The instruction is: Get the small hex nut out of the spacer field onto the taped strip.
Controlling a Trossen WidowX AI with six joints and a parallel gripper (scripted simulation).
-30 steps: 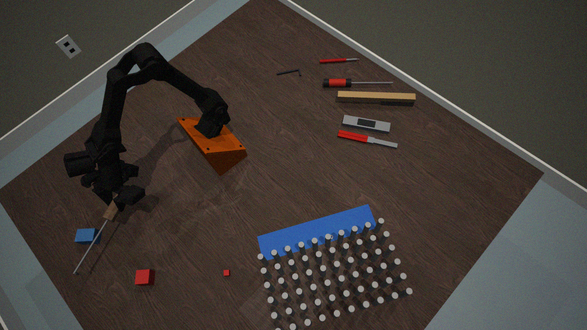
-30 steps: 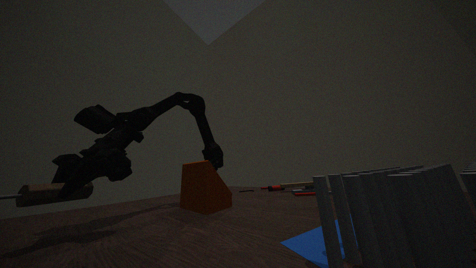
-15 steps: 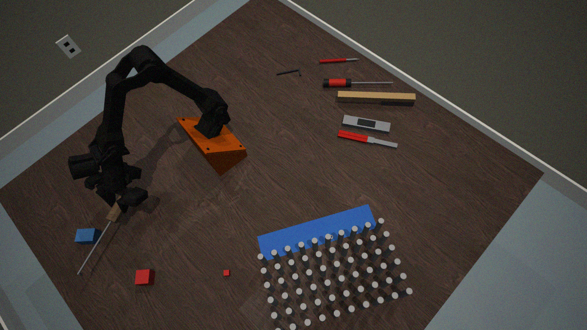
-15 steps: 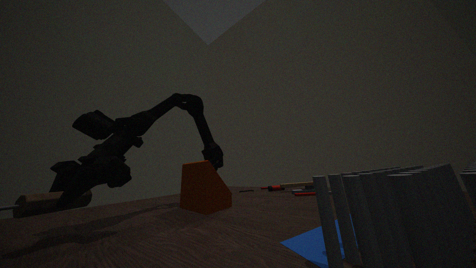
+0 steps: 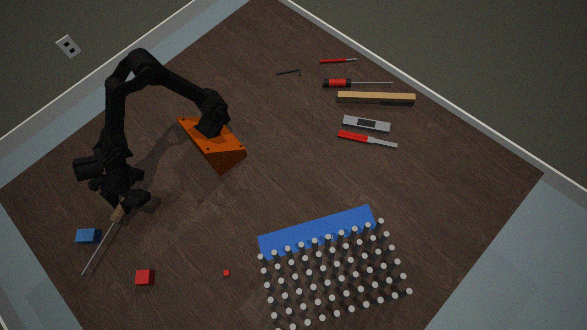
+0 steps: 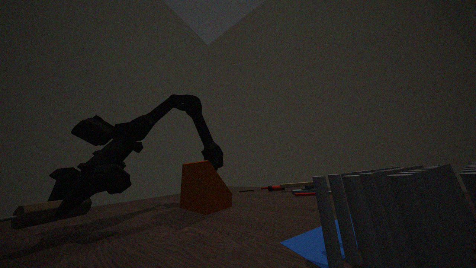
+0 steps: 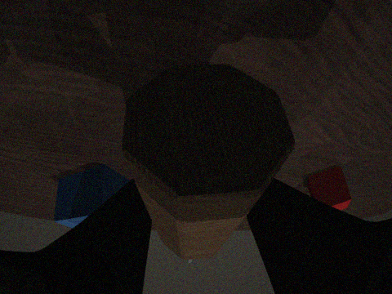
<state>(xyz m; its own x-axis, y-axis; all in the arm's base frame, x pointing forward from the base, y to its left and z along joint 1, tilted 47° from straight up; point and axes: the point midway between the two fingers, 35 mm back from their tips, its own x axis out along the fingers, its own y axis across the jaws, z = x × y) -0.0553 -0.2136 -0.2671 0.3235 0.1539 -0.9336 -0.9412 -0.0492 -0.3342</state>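
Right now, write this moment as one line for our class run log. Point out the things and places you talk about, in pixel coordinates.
gripper (image 5: pixel 130 201) (image 6: pixel 50 210) (image 7: pixel 196 180): shut on wooden-handled tool (image 5: pixel 117 214) (image 6: pixel 41 206) (image 7: pixel 208 204) | tool: outside spacer field (image 5: pixel 332 250) (image 6: pixel 319 180) | blue strip (image 5: pixel 316 229) (image 6: pixel 309 241): in front of spacers

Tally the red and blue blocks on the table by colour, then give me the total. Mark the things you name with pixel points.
Blue block (image 5: pixel 85 235) (image 7: pixel 83 192): 1
Red blocks: 2 (a larger block (image 5: pixel 142 277) (image 7: pixel 330 185) and a tiny block (image 5: pixel 226 272))
Total: 3

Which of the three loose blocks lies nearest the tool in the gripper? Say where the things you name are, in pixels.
The blue block (image 5: pixel 85 235) (image 7: pixel 77 198), beside the rod of the wooden-handled pick; it is the only blue one, and both others are red and lie farther off.
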